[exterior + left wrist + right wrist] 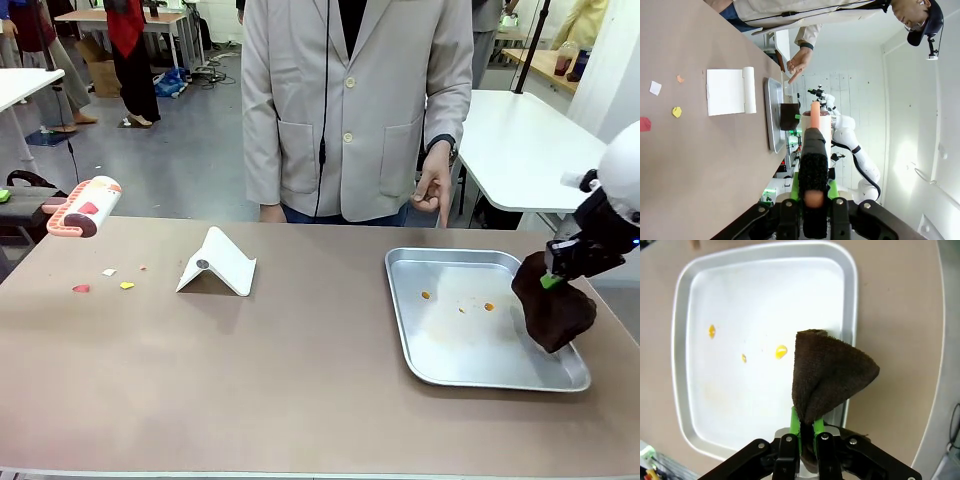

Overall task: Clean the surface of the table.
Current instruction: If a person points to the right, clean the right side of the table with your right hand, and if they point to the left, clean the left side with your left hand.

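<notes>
Gripping a brown cloth, the right gripper hangs over the right edge of the tray. The left gripper clamps a pink-and-white lint roller above the left end of the table, near paper scraps.

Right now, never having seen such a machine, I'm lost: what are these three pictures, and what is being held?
This is a robot with two white arms, each ending in a two-finger gripper, at a brown table. The front picture comes from a fixed camera between the arms, facing a person in a pale jacket. The other two come from cameras on the wrists, looking at whatever is gripped. The left gripper is shut on a pink-and-white lint roller. The right gripper is shut on a dark brown cloth hanging at the right rim of a metal tray with orange spots. Also on the table: a folded white piece and small coloured scraps.
</notes>
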